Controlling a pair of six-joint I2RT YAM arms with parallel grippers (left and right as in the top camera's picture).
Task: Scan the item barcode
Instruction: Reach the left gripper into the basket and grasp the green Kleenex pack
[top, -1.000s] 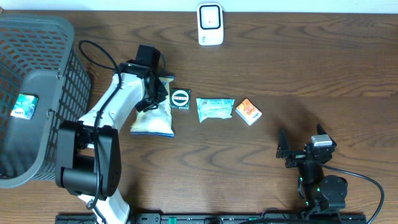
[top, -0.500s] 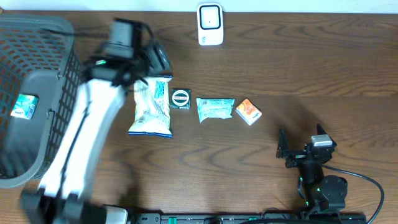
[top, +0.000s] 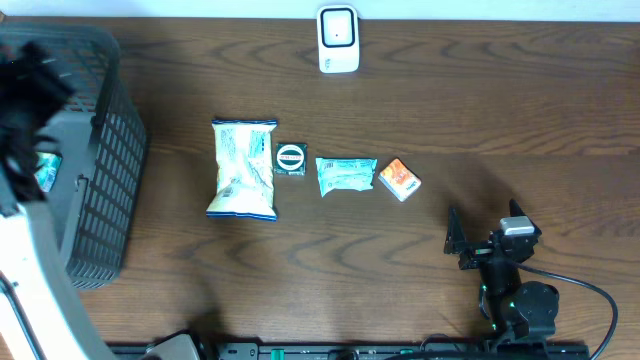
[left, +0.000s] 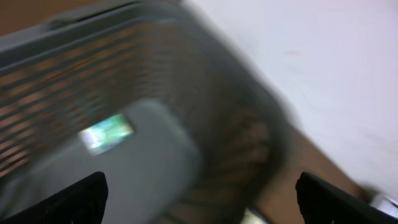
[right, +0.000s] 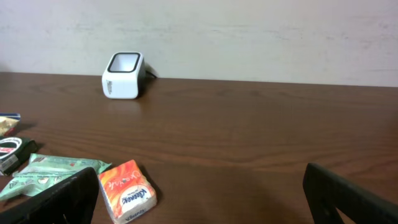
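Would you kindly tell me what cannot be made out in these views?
Left wrist view: blur smears the basket and the packet inside it; its label is unreadable.
Overhead: the left arm is blurred and cut by the left edge.
Right wrist view: only a corner of the chip bag shows at the left edge.

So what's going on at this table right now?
Nothing is held right now. The left pincer hangs open over the grey basket, its view blurred. The right pincer sits open and idle. A chip bag, a round black item, a green pack and an orange tissue pack lie in a row, away from the white scanner.
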